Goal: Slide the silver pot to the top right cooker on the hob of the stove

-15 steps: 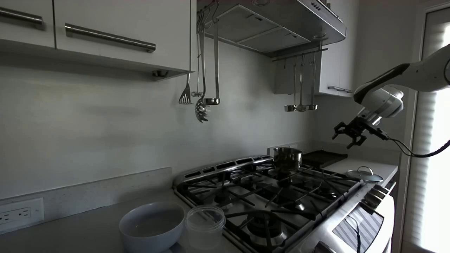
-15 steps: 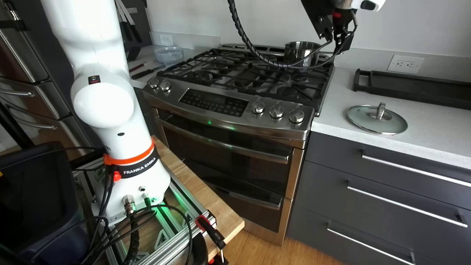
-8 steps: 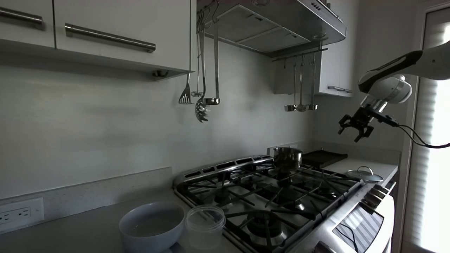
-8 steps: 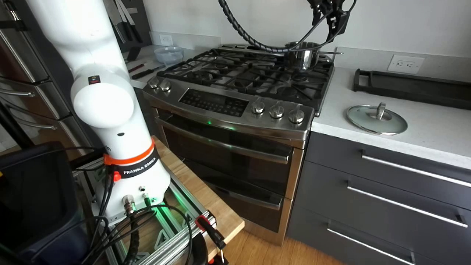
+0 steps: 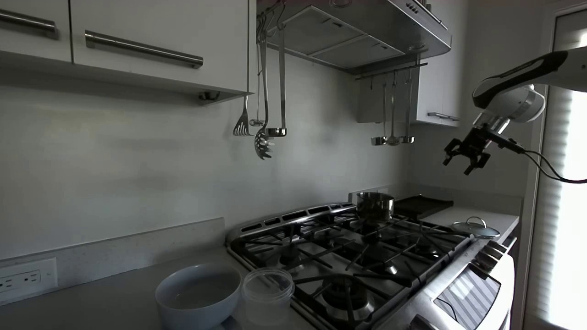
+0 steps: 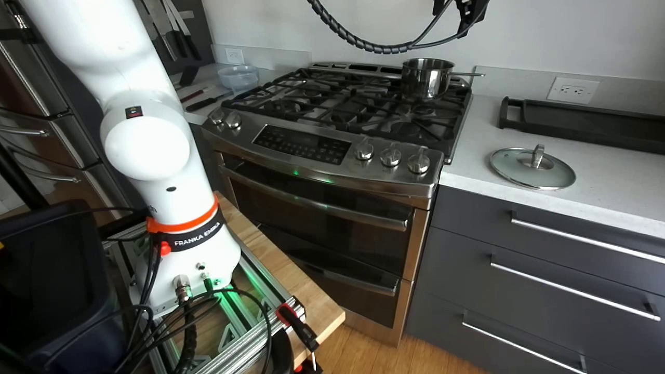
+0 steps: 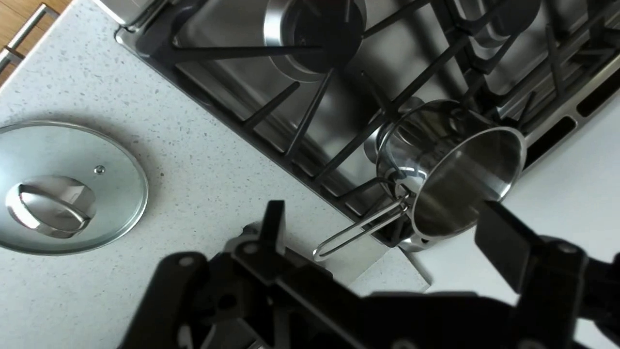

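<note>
Gripper (image 5: 457,166): hung in mid-air, its two fingers (image 7: 274,225) spread wide apart.
Hold and contact: nothing was gripped; the fingers stood clear of every object.
Silver saucepan (image 6: 423,80): stood upright on the gas hob (image 6: 332,111) at the rear right burner (image 7: 370,145), part of which showed beside the pan's base.
Inside the saucepan: bare metal was seen in the wrist view.
White bowl (image 5: 197,315): sat on the countertop (image 5: 114,305) near the hob's left end; its visible inner wall was plain.
Plastic tub (image 5: 268,311): clear-walled, stood just beside the bowl; whether the two touched, and what the tub contained, could not be determined.
Glass lid (image 6: 519,171): lay flat, right of the hob.
Black tray (image 6: 587,118): lay behind the lid.
Saucepan relative to gripper: lower, with clear air between, in both exterior views; in the wrist view the pan handle (image 7: 364,221) showed within the gap between the fingers.
</note>
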`<control>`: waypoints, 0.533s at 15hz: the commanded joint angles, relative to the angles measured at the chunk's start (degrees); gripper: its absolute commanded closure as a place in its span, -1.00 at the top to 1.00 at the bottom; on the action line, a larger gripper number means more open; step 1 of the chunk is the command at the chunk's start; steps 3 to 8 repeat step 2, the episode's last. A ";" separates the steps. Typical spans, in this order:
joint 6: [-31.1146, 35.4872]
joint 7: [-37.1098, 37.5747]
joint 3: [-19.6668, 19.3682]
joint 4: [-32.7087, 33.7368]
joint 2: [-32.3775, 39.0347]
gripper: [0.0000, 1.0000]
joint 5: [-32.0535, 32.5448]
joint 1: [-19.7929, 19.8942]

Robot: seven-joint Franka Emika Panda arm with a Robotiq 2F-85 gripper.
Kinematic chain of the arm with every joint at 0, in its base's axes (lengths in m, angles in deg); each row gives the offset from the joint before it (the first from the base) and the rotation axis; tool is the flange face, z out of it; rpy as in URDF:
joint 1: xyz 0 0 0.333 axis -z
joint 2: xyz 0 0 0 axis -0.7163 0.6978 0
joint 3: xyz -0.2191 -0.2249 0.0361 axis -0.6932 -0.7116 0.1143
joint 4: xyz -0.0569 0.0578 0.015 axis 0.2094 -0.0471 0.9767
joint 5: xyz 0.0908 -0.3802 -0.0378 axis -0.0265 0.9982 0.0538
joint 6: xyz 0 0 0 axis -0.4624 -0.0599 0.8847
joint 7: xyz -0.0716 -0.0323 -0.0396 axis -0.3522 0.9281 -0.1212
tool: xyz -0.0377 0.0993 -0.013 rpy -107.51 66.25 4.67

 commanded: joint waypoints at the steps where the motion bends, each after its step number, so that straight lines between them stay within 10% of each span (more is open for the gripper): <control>1: -0.21 -0.05 -0.48 0.23 0.06 1.00 0.07 -0.43; 8: -0.21 -0.12 -0.48 0.18 0.06 1.00 0.08 -0.43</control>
